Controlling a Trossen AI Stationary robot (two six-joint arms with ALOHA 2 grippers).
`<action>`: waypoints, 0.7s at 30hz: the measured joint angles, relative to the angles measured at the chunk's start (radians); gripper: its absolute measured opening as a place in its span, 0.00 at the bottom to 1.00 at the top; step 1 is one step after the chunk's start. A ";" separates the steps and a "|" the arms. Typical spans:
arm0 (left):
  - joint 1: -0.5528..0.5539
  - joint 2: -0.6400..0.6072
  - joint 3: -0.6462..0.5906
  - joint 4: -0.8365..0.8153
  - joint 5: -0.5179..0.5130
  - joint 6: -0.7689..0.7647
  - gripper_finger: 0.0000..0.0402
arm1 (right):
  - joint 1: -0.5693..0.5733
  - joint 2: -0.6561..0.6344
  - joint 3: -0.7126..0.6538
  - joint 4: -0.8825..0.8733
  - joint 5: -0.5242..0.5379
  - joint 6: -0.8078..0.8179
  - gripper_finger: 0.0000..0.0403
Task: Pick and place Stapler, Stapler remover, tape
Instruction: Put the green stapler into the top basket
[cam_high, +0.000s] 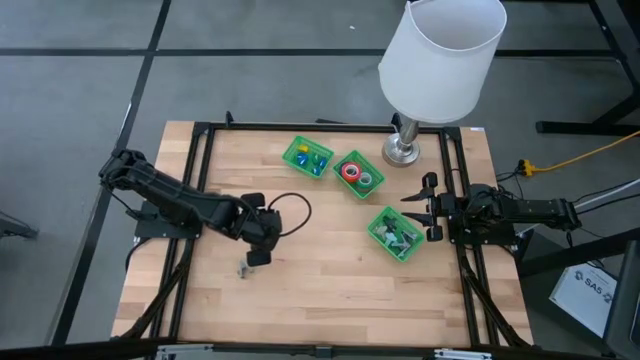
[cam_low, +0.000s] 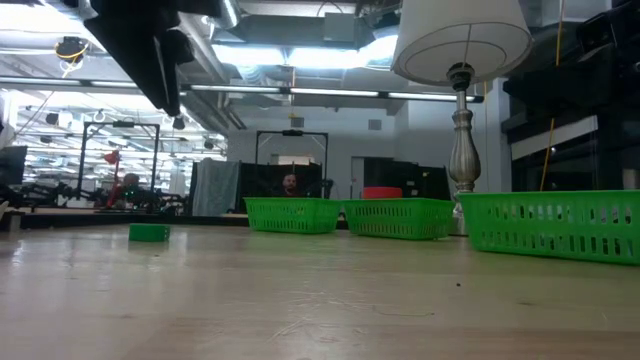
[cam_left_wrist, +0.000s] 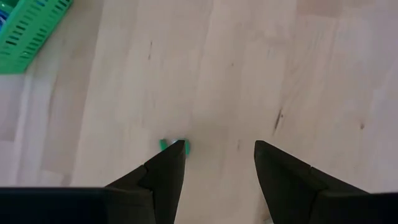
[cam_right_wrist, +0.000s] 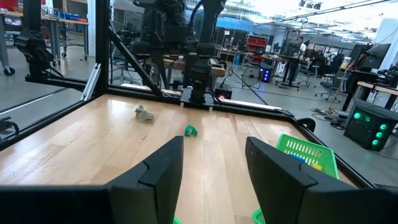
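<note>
A small green tape roll (cam_right_wrist: 190, 130) lies flat on the wooden table, left of centre. In the left wrist view the tape (cam_left_wrist: 166, 145) peeks out beside one fingertip. My left gripper (cam_high: 258, 252) hangs open above it, pointing steeply down, clear of the table (cam_left_wrist: 217, 146). A small grey thing that looks like the stapler remover (cam_high: 243, 268) lies just nearer the front edge. My right gripper (cam_high: 425, 208) waits open and level at the table's right side. A red tape roll (cam_high: 350, 171) sits in the middle tray. The stapler is out of view.
Three green trays stand right of centre: one at the back (cam_high: 308, 157), one in the middle (cam_high: 372, 186), one near my right gripper (cam_high: 395, 233). A lamp with a white shade (cam_high: 440, 55) stands on its metal foot (cam_high: 404, 151) at the back right. Bare wood lies toward the front.
</note>
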 joint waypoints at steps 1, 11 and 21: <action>0.005 0.000 0.000 -0.001 -0.001 0.011 0.47 | 0.000 0.000 0.000 0.000 0.000 0.000 0.44; 0.014 0.000 0.000 -0.001 -0.001 0.107 0.47 | 0.000 0.000 0.000 0.000 0.000 0.000 0.44; 0.013 0.001 0.000 0.000 -0.014 0.169 0.47 | 0.000 0.000 0.000 0.000 0.000 0.000 0.44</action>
